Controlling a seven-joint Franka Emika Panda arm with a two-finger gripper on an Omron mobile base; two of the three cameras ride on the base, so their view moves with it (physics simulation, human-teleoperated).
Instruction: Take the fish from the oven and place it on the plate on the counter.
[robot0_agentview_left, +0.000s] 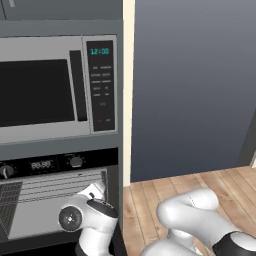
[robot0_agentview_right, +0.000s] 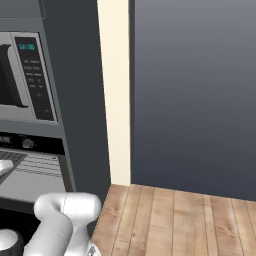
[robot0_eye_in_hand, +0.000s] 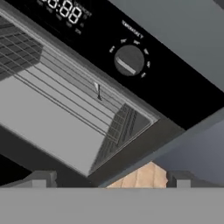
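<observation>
Oven (robot0_agentview_left: 55, 195) open, pincer (robot0_eye_in_hand: 111, 179) at its mouth; microwave (robot0_agentview_left: 45, 87) above.

Item 1, oven: black control panel with digital display (robot0_eye_in_hand: 65, 9) and 1 knob (robot0_eye_in_hand: 129, 61) on the hand view; grey wire-racked cavity (robot0_eye_in_hand: 52, 100) lies open below the panel. A small thin silvery sliver (robot0_eye_in_hand: 98, 91) sits on the rack toward the back, possibly the fish, too small to confirm. Item 2, pincer: its 2 dark fingertips (robot0_eye_in_hand: 41, 178) stand wide apart at the bottom of the hand view, nothing between them, well short of that sliver and aimed at the cavity's right front corner. Item 3, white arm (robot0_agentview_left: 92, 220): in front of the oven opening. Item 4, wooden floor (robot0_agentview_right: 175, 220): to the right, below a dark grey wall panel (robot0_agentview_right: 195, 95).
</observation>
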